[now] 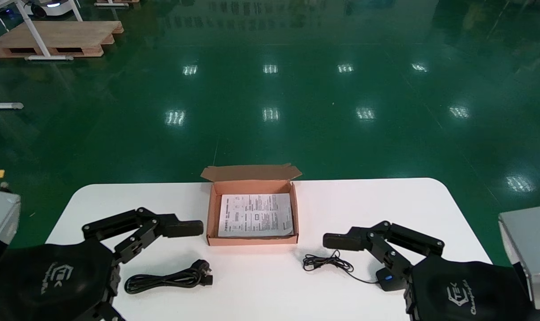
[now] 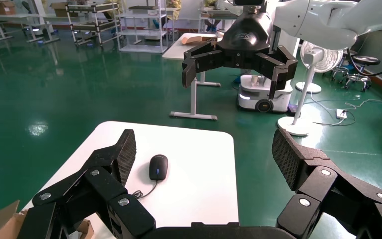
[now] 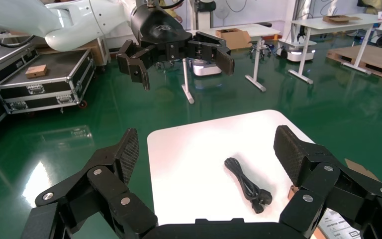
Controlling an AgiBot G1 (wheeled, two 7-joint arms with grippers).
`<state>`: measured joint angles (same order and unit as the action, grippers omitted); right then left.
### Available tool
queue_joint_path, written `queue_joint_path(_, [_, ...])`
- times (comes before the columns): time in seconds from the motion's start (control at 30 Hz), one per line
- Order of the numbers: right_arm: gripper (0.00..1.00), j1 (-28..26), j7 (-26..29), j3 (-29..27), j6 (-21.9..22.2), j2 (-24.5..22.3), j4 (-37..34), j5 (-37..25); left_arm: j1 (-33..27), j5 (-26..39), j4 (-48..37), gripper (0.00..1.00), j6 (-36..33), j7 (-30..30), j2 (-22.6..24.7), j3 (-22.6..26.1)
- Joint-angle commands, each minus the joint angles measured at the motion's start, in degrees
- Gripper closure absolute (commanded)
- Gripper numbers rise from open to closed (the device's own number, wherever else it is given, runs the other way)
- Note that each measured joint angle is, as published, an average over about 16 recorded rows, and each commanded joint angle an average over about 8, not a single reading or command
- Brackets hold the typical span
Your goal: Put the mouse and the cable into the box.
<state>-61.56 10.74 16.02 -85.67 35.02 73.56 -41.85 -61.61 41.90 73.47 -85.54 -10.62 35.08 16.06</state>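
Mouse is found lower right of the head view, just beside the right gripper, jaws spread wide; cable is laid crosswise lower left, beside the equally spread left gripper; box is centred between.

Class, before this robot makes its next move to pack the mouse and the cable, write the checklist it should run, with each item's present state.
1. Box open: ok, lid flap folded back.
2. Room in box: ok, only a paper sheet lies inside.
3. Mouse free: ok, on the table, ungripped.
4. Mouse cord tidy: not ok, loose tangle.
5. Cable free: ok, bundled on the table, ungripped.
6. Left end effector and right end effector open: ok, both above the table.
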Motion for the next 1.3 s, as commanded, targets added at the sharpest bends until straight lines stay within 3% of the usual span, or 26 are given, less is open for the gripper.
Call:
queue_joint_path(0.03, [0.00,0.00,0.00,0.00,0.00,0.00,0.00,0.00,0.00,0.00,0.00,0.00,0.00,0.00,0.00,0.00])
queue_joint_path(0.7, [0.00,-0.21,-0.18,0.62,0.57,0.66,-0.45,-1.29,-0.55,2.03,0.34,0.00,-0.09,0.51,-0.02,0.70])
queue_joint_path(0.83, [0.00,-2.26,-0.50,3.21,1.88,2.74,-1.81,-6.92,-3.03,11.20,0.39,0.00,-0.29,2.28,0.49,4.07])
queue_joint_path(1.07, [0.00,-10.68,-0.51,12.21,5.38,9.92,-9.92,-26.51,-11.64,34.38,-6.96,0.00,1.93,8.71,6.51,12.38])
queue_joint_path(1.2, [0.00,-14.42,-0.54,15.90,7.52,13.79,-15.17,-35.03,-15.11,40.69,-12.93,0.00,4.46,11.53,10.25,14.47])
queue_joint_path(1.3, [0.00,-15.64,-0.61,17.03,8.43,15.35,-17.14,-37.93,-16.26,42.47,-15.26,0.00,5.52,12.32,11.64,15.06])
